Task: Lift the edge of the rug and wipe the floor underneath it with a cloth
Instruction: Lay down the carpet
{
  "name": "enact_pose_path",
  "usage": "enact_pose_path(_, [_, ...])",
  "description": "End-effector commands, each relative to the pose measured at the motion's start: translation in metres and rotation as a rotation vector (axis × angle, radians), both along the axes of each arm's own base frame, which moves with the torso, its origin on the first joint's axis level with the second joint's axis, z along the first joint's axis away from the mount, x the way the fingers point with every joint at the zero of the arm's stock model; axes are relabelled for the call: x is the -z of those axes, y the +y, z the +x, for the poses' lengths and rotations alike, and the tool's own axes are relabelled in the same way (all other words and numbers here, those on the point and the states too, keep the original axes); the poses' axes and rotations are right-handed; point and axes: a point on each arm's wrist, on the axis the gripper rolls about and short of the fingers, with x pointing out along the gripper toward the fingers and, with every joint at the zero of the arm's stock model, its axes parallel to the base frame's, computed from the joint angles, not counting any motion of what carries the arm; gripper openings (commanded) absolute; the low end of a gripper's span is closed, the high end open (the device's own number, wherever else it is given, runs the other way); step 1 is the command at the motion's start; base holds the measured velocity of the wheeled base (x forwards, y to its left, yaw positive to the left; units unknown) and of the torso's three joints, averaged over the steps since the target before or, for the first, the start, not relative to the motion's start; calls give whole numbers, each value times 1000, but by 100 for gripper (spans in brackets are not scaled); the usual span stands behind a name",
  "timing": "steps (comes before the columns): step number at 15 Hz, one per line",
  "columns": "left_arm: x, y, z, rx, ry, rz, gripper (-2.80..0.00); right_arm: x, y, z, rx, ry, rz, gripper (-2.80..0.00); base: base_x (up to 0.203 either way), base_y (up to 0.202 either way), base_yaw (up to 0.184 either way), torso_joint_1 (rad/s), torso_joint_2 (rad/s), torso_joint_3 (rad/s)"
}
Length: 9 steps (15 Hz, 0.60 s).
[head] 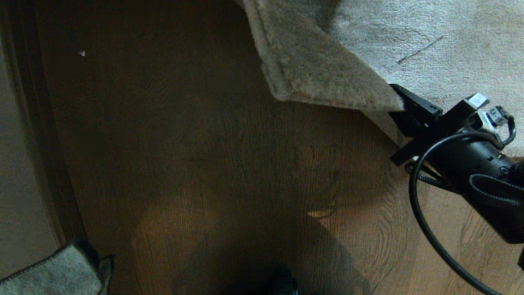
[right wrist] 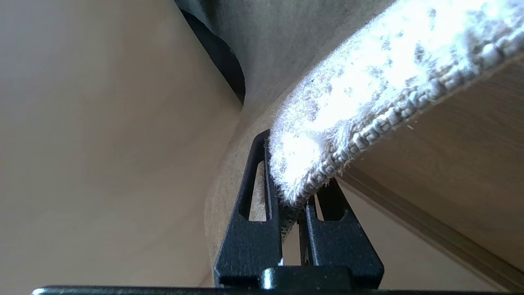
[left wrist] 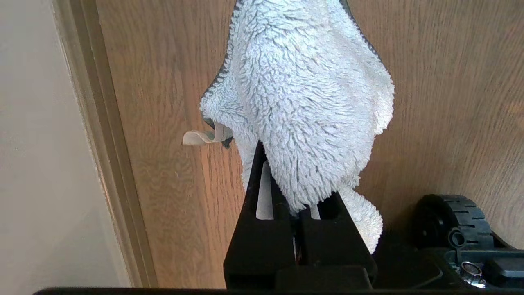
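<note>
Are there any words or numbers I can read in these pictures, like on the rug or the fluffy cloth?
No, there is nothing to read in any view.
The cloth has a small white tag, but it looks blank.
The rug edge and the floor carry no writing.
The pale patch on the right gripper wrist is too small to read.

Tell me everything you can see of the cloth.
The cloth is a small, pale grey-blue terry rag with a shaggy looped pile, a dark stitched hem and a small white tag at one edge. It hangs in loose folds, pinched at one end by the shut left gripper, over the brown wood-grain floor beside a pale skirting board. Whether it touches the floor cannot be told.
</note>
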Motion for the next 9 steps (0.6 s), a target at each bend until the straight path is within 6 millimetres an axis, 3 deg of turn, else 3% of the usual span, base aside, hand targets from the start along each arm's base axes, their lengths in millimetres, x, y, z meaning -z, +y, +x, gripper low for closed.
enact_pose_path(1, [0,0,0,0,-2,-1,-280,-4,-1,-2,-5,-38,30,-280,0,0,0,0,0,0])
enact_pose_path(2, [0,0,0,0,-2,-1,-280,-4,-1,-2,-4,-38,29,-280,0,0,0,0,0,0])
enact_pose_path(3, [0,0,0,0,-2,-1,-280,-5,-1,-2,-4,-40,30,0,0,0,0,0,0,0])
enact_pose_path(9, [0,0,0,0,-2,-1,-280,0,3,-8,-36,-19,23,0,0,0,0,0,0,0])
